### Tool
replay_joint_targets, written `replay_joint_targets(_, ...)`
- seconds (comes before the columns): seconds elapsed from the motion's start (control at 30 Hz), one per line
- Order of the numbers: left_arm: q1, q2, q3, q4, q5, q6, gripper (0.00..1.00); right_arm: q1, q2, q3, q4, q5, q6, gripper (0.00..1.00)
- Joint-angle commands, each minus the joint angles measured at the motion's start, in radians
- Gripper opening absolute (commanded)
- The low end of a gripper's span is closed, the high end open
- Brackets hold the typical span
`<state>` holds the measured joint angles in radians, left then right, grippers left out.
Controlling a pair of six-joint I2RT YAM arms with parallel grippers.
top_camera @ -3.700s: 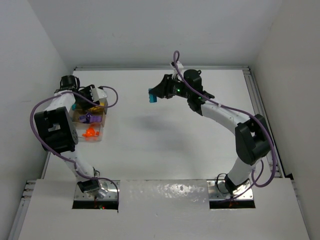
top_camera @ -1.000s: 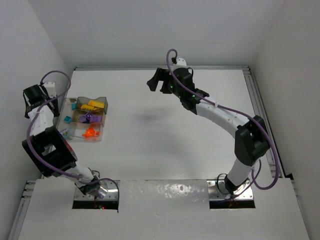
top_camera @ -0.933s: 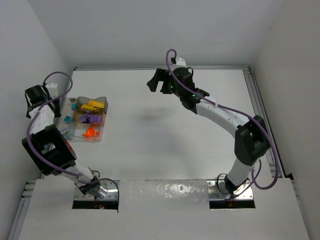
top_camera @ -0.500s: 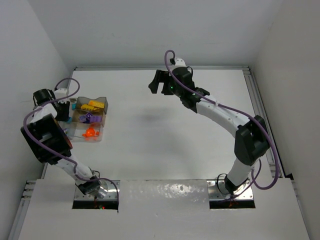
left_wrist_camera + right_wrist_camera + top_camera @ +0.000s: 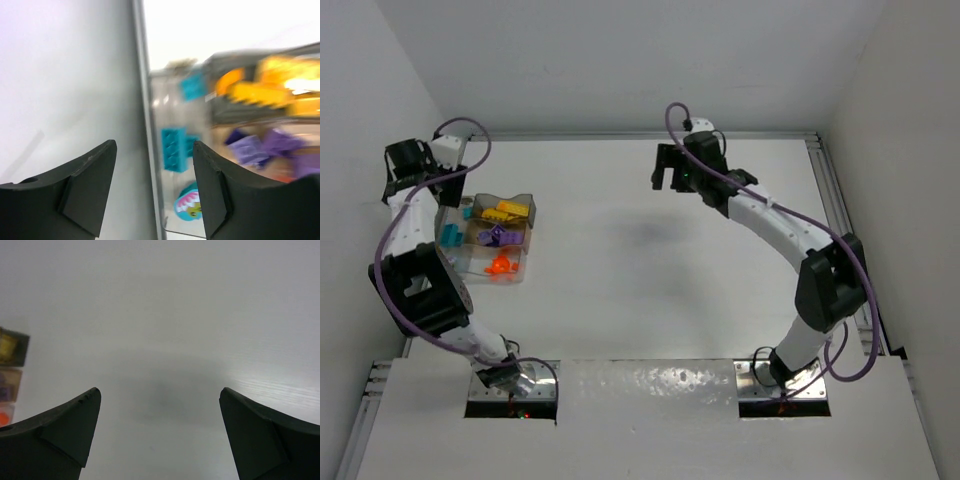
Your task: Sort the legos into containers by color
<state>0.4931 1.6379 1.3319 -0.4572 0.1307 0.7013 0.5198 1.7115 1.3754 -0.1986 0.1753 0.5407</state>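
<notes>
The left gripper (image 5: pixel 154 147) hangs open and empty over the left edge of the tray (image 5: pixel 516 198), close to the side wall. Below it a teal brick (image 5: pixel 174 149) lies in the tray's left compartment, its long axis parallel to the table rail (image 5: pixel 142 100). Yellow legos (image 5: pixel 508 210) sit farthest back, purple legos (image 5: pixel 495 235) in the middle and orange legos (image 5: pixel 500 265) nearest. The right gripper (image 5: pixel 665 168), spread wide and empty, hovers over the tabletop (image 5: pixel 620 290), well apart from the tray.

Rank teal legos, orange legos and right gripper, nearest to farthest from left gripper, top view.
1. Teal legos, left side of the tray, closest to the left gripper.
2. Orange legos, tray's near-right corner.
3. Right gripper, far off to the right.
</notes>
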Motion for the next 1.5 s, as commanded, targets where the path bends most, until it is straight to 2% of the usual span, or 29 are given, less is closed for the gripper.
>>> replay_joint_targets(0.0, -0.169, -0.130, 0.061, -0.067, -0.020, 0.023, 0.60, -0.140, -0.108, -0.027, -0.155, 0.078, 0.005, 0.99)
replay_joint_targets(0.13, -0.403, -0.170, 0.072, -0.228, 0.030, -0.019, 0.60, -0.311, -0.223, -0.166, -0.234, 0.088, 0.076, 0.99)
replay_joint_targets(0.17, -0.445, -0.182, 0.052, -0.236, 0.040, -0.020, 0.60, -0.342, -0.281, -0.189, -0.236, 0.139, 0.065, 0.99)
replay_joint_targets(0.2, -0.523, -0.209, 0.040, -0.230, 0.029, -0.034, 0.61, -0.348, -0.311, -0.235, -0.233, 0.189, 0.042, 0.99)
replay_joint_targets(0.33, -0.652, -0.274, -0.019, -0.206, 0.050, -0.106, 0.61, -0.354, -0.414, -0.308, -0.229, 0.389, 0.030, 0.99)
replay_joint_targets(0.43, -0.680, -0.401, -0.150, -0.069, 0.174, -0.173, 0.62, -0.353, -0.460, -0.334, -0.251, 0.481, 0.099, 0.99)
replay_joint_targets(0.53, -0.688, -0.577, -0.423, 0.164, 0.286, -0.246, 0.64, -0.353, -0.489, -0.343, -0.300, 0.498, 0.137, 0.99)
replay_joint_targets(0.6, -0.688, -0.694, -0.525, 0.312, 0.299, -0.296, 0.65, -0.353, -0.515, -0.355, -0.314, 0.507, 0.159, 0.99)
replay_joint_targets(0.7, -0.689, -0.795, -0.672, 0.421, 0.282, -0.358, 0.65, -0.353, -0.565, -0.407, -0.288, 0.517, 0.174, 0.99)
replay_joint_targets(0.83, -0.689, -0.871, -0.778, 0.440, 0.248, -0.359, 0.65, -0.351, -0.624, -0.464, -0.240, 0.504, 0.182, 0.99)
replay_joint_targets(1.0, -0.689, -0.932, -0.809, 0.485, 0.222, -0.359, 0.65, -0.353, -0.673, -0.524, -0.177, 0.475, 0.156, 0.99)
replay_joint_targets(1.13, -0.689, -0.957, -0.751, 0.488, 0.144, -0.404, 0.66, -0.353, -0.684, -0.533, -0.142, 0.463, 0.154, 0.99)
replay_joint_targets(1.37, -0.689, -0.994, -0.668, 0.404, 0.198, -0.342, 0.66, -0.351, -0.679, -0.542, -0.130, 0.449, 0.156, 0.99)
replay_joint_targets(1.43, -0.689, -0.983, -0.607, 0.437, 0.088, -0.362, 0.68, -0.351, -0.678, -0.538, -0.128, 0.448, 0.148, 0.99)
replay_joint_targets(1.47, -0.688, -0.971, -0.568, 0.519, 0.036, -0.364, 0.72, -0.353, -0.679, -0.535, -0.128, 0.448, 0.142, 0.99)
